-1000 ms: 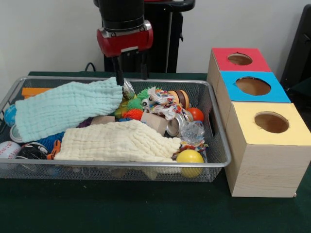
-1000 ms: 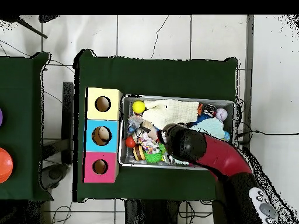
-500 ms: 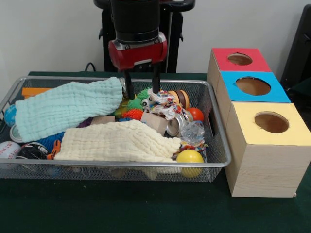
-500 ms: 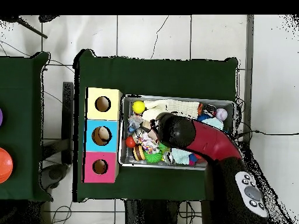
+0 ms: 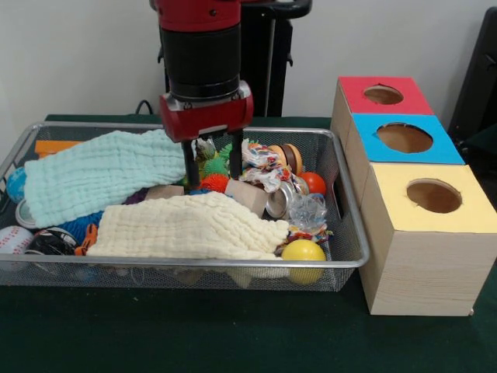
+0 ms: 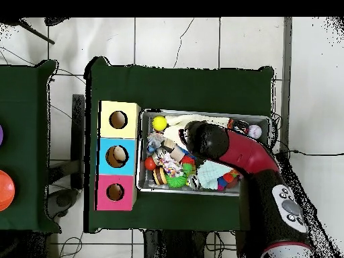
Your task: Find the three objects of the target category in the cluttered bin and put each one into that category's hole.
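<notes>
You have three holes, one each in the red, blue and yellow boxes. Two cloths cover the bin. Your gripper hangs spread above the bin's contents, grasping nothing.

A front camera is looking low and close across the dark green cloth-covered table, facing the silver wire-mesh bin and the row of three wooden boxes with red, blue and yellow holed tops. An overhead camera is looking straight down from farther off, taking in the whole table and tiled floor. Both views are sharing the bin and boxes.
</notes>
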You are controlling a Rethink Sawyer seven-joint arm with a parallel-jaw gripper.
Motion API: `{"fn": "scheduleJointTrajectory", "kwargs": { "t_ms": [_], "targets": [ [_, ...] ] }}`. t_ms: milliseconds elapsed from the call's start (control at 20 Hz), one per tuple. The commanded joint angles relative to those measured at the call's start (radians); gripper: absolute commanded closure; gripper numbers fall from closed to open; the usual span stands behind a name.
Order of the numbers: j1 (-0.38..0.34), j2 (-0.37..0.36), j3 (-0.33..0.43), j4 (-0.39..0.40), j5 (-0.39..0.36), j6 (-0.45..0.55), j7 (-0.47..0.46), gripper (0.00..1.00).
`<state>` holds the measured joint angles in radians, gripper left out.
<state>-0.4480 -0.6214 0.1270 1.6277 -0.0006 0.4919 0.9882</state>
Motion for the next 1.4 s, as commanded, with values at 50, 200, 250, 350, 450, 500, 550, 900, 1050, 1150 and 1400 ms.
{"fn": "scheduleJointTrajectory", "kwargs": {
  "t_ms": [50, 200, 250, 350, 450, 500, 550, 900, 1050, 1150, 1400],
  "targets": [
    [-0.057, 0.105, 0.042, -0.053, -0.052, -0.031, 0.085, 0.0],
    [-0.066, 0.116, 0.052, -0.057, -0.067, -0.042, 0.07, 0.0],
    [-0.072, 0.121, 0.056, -0.059, -0.072, -0.048, 0.066, 0.0],
    [-0.08, 0.129, 0.063, -0.058, -0.084, -0.063, 0.064, 0.0],
    [-0.09, 0.143, 0.072, -0.057, -0.097, -0.086, 0.064, 0.0],
    [-0.098, 0.15, 0.079, -0.053, -0.106, -0.106, 0.063, 0.0],
    [-0.105, 0.158, 0.083, -0.05, -0.114, -0.122, 0.062, 0.0],
    [-0.156, 0.206, 0.12, -0.007, -0.149, -0.26, 0.103, 0.0],
    [-0.167, 0.231, 0.124, -0.001, -0.143, -0.294, 0.138, 0.0],
    [-0.166, 0.243, 0.119, -0.004, -0.147, -0.304, 0.146, 0.0],
    [-0.159, 0.239, 0.112, 0.001, -0.132, -0.295, 0.166, 1.0]
  ]
}}
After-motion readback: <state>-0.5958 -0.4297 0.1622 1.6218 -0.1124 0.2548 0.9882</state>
